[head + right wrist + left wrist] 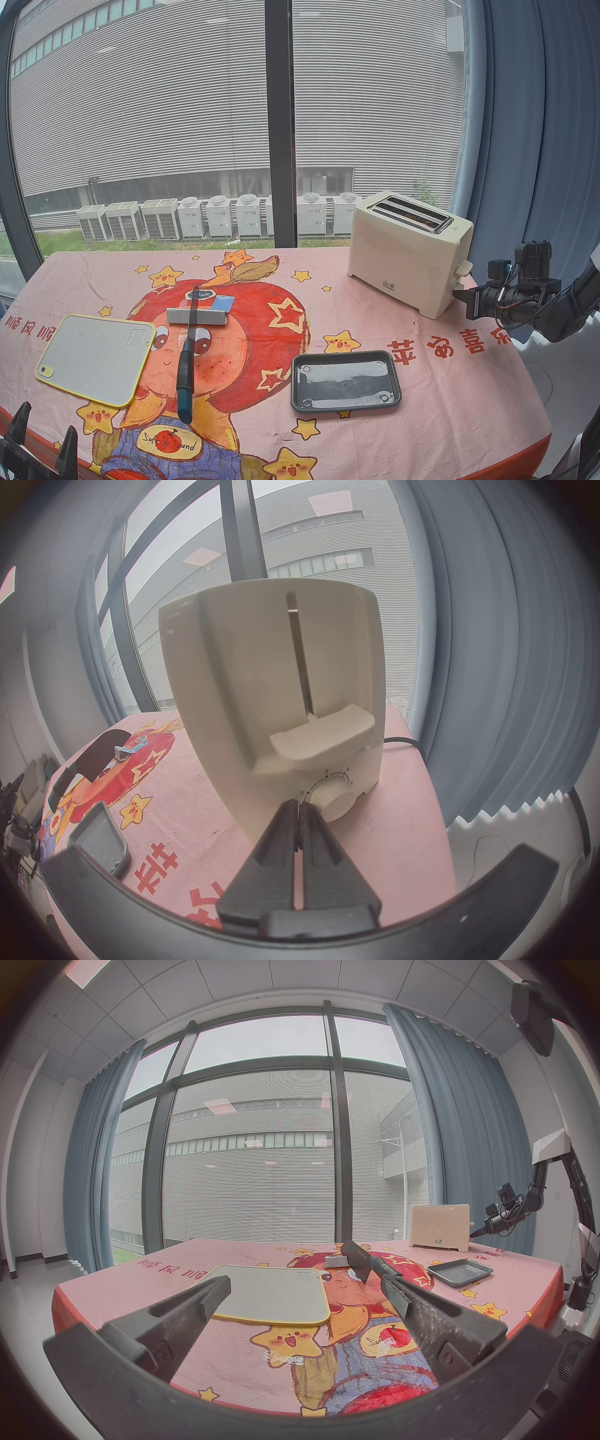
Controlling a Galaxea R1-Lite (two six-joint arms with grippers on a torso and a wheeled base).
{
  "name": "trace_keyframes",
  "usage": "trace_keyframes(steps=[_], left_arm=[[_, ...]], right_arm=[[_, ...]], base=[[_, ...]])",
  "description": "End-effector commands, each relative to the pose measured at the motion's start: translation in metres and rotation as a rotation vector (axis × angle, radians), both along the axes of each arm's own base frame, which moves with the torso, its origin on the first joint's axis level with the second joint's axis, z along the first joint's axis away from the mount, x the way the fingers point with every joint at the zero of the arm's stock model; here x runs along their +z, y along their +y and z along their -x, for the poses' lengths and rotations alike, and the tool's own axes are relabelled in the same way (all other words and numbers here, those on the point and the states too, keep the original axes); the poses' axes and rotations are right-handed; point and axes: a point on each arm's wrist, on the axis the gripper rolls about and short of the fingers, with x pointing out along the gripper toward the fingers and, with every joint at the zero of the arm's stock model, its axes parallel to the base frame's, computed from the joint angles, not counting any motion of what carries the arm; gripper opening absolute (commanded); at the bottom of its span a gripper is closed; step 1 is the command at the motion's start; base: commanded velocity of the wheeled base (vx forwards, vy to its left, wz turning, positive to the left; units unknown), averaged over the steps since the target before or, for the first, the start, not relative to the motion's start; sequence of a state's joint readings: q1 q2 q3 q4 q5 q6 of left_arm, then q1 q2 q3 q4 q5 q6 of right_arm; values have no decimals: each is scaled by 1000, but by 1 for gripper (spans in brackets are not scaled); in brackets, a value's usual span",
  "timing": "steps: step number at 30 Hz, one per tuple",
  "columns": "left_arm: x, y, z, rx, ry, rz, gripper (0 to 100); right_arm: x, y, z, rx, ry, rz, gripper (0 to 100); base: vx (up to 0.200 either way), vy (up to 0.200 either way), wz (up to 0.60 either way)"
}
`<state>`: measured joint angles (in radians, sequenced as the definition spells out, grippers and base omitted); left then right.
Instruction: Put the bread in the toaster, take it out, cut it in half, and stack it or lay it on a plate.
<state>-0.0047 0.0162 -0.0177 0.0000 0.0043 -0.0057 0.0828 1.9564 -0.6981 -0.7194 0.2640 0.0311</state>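
The cream toaster (406, 253) stands at the table's back right. A brown strip that may be the bread (417, 217) shows inside one top slot. My right gripper (458, 292) is shut and empty at the toaster's end face. In the right wrist view its tips (298, 806) sit beside the dial (332, 800), just under the lever (322, 736), which is low in its slot. The black plate (345, 380) lies in front of the toaster. A blue-handled knife (185, 356) leans on a small rest (195, 316). My left gripper (300, 1291) hangs open over the table's near left edge.
A grey cutting board with a yellow rim (95, 357) lies at the left, close to the knife. The toaster's cord (403, 741) runs off behind it. A curtain (537, 125) hangs right of the table, and the window is behind.
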Motion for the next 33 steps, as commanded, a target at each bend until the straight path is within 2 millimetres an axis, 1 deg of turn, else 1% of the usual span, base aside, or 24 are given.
trace_keyframes(steps=[1,8,24,30,33], left_arm=[[-5,0,0,0,3,0,100],[-5,0,0,0,3,0,100],[-5,0,0,0,3,2,100],[-5,0,0,0,3,0,100],[-5,0,0,0,3,0,100]], right_arm=[[-1,0,1,-2,5,3,0],[-2,0,1,-5,8,4,0],[-13,-3,-1,-12,36,31,0],[-14,-3,-1,-14,39,31,0],[-18,-5,-2,-18,50,32,0]], base=[[0,0,0],[0,0,0],[0,0,0],[0,0,0],[0,0,0]])
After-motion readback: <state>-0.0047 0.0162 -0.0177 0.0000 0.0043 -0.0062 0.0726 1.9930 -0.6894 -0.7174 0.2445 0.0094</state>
